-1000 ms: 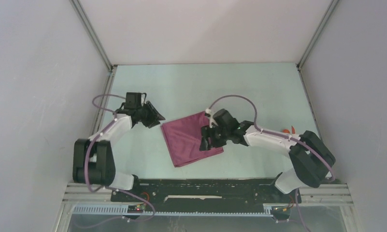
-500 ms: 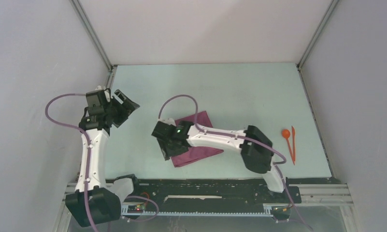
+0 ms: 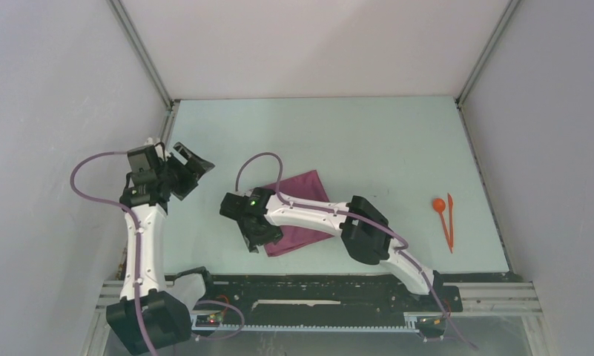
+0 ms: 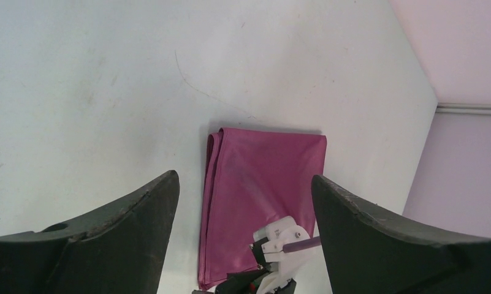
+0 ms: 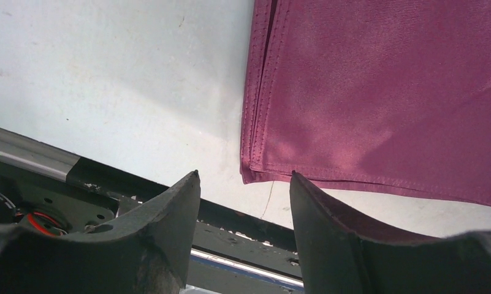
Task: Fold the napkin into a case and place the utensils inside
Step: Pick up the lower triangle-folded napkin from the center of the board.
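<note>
Top external view, left to right: the left gripper hangs off to the side, jaws spread and empty. The napkin lies on the surface, folded into a broad layered rectangle (not yet a narrow case), its long axis seemingly near-to-far, slightly skewed. The right gripper hovers over its near-left corner, jaws parted, holding nothing. The utensils lie well to the right, unplaced.

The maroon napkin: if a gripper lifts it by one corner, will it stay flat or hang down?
Probably it hangs limp: the napkin is thin cloth with soft creases. Its stacked layers at the hemmed edge may slide apart and unfold. Its sheen suggests a slippery surface, so a push might shift only the top layer.
</note>
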Available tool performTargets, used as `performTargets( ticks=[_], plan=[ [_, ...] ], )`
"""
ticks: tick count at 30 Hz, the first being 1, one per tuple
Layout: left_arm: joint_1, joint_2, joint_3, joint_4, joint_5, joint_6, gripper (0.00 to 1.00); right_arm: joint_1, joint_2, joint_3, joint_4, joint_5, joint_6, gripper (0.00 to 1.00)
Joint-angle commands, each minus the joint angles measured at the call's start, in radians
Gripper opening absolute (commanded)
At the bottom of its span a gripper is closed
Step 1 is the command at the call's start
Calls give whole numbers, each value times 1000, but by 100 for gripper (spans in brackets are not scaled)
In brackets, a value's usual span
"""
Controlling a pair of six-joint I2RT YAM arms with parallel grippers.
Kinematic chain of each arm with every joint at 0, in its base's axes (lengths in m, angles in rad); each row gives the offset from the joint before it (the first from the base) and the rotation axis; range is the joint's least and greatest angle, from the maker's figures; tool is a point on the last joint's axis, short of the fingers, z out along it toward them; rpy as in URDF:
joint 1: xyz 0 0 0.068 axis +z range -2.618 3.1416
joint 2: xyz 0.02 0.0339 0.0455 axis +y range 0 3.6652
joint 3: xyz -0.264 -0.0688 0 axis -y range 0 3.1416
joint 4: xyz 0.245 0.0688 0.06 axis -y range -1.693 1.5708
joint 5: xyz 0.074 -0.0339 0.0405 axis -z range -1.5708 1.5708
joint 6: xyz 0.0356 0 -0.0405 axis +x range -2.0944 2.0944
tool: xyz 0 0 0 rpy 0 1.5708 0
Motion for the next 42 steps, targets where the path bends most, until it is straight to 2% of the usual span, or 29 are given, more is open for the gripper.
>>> performTargets(
  ticks=[1,15,20,22,30,35,38,42],
  plan=[
    [13,-7,-16,59,83,-16,85,-14,35,71,-68,-9,12,64],
    [28,-1,-21,79,107,-31,86,-28,117,98,-101,-21,14,63],
    [33,8,-21,81,110,-31,86,-39,153,89,-102,-5,24,60],
    [33,11,-21,82,113,-31,86,-44,161,72,-104,4,31,55],
    [36,9,-37,96,118,-34,86,-50,136,-2,-67,66,11,18],
    [37,18,-100,141,119,-31,86,-56,23,-54,40,56,-42,1],
    [37,41,-139,161,128,-21,86,-81,-83,-158,172,-19,-53,0],
    [37,83,-210,212,186,-37,88,-141,-251,-400,433,-202,-36,0]
  ],
)
